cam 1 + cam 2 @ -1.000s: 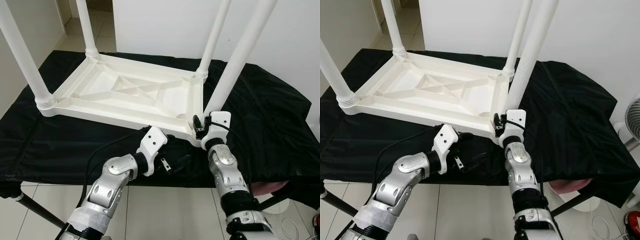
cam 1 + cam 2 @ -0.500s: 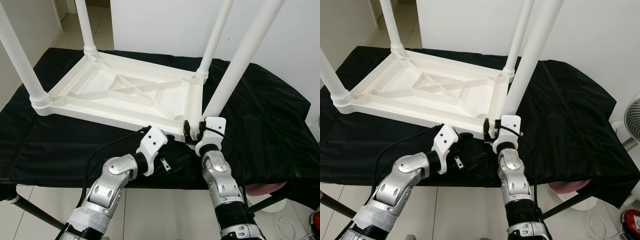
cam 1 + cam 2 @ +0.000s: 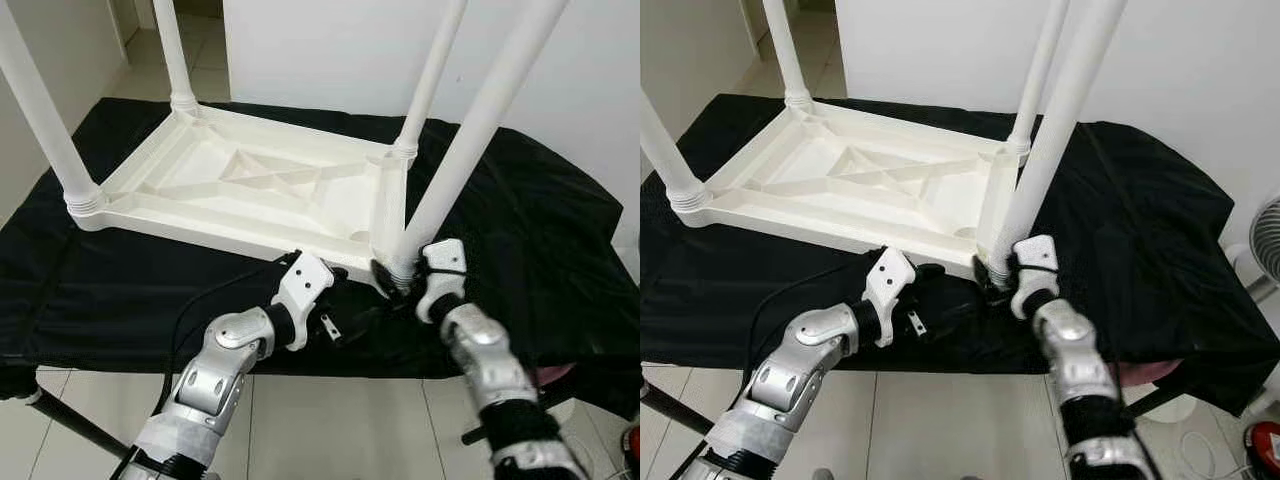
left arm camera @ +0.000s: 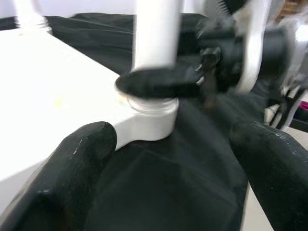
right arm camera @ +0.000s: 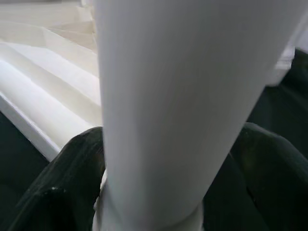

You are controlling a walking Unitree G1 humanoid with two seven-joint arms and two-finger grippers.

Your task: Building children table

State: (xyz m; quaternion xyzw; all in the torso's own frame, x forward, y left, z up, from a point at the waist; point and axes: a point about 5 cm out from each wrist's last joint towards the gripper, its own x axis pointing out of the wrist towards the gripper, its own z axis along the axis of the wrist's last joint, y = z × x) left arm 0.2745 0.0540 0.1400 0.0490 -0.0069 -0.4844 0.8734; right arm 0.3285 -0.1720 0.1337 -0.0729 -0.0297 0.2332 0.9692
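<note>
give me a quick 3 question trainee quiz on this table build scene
1. True or false: the white table lies upside down on the black cloth.
2. Which gripper is closed around the near right leg: A left, B right, C neither?
3. Fill in: the left gripper, open, rests on the cloth just in front of the table's near ____.

Key
1. True; its legs point up.
2. B; the right gripper clasps the leg's base at the corner socket.
3. edge.
</note>
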